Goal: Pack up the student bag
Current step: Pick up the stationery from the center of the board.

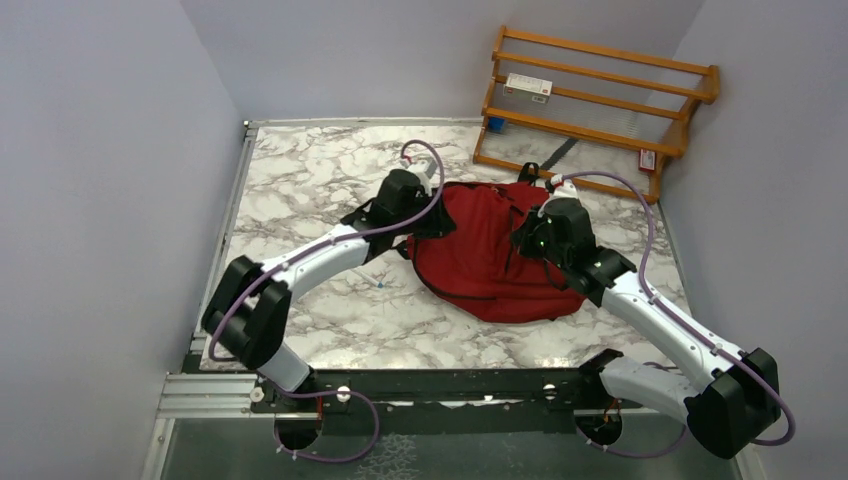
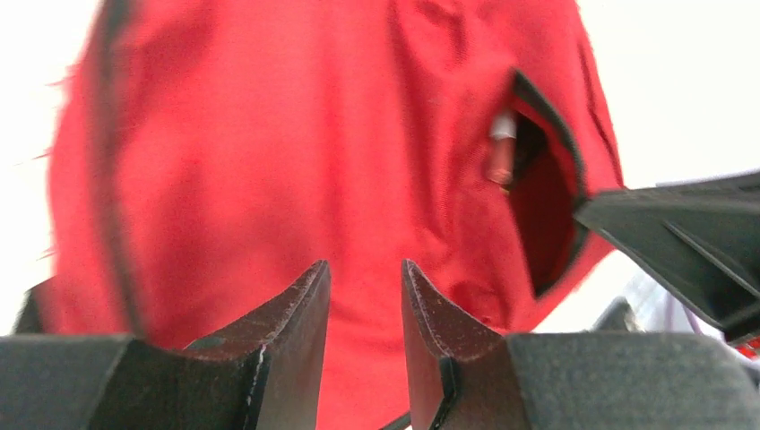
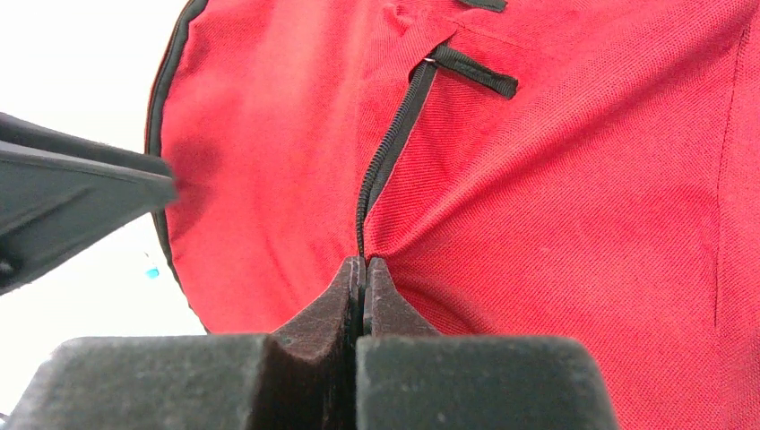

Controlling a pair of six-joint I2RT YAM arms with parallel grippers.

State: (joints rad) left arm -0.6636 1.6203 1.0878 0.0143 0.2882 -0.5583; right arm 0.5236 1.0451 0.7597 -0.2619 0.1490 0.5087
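**One bag at mid-counter, right gripper pinching it, left gripper open**

Top view: one student bag (image 1: 480,265) lies flat on the marble counter (image 1: 300,180), right of centre. Its far end is near the foot of one wooden rack (image 1: 600,95) in the back right corner. Bare counter lies to the bag's left and along its near side, and walls close in the left, back and right edges. Two arms meet at the bag: the left gripper (image 1: 432,222) at its left rim, the right gripper (image 1: 528,238) on its right half. One white box (image 1: 528,87) sits on the rack. One small blue speck (image 1: 381,285) lies on the counter just left of the bag.

Left wrist view: the left gripper (image 2: 366,296) has its jaws apart with nothing between them, red fabric behind. One slit pocket (image 2: 542,215) gapes at the right, with one slim pen-like object (image 2: 502,152) inside.

Right wrist view: the right gripper (image 3: 363,279) is pressed closed, pinching the fabric at the lower end of one black zipper (image 3: 394,134). The cloth puckers toward its tips.
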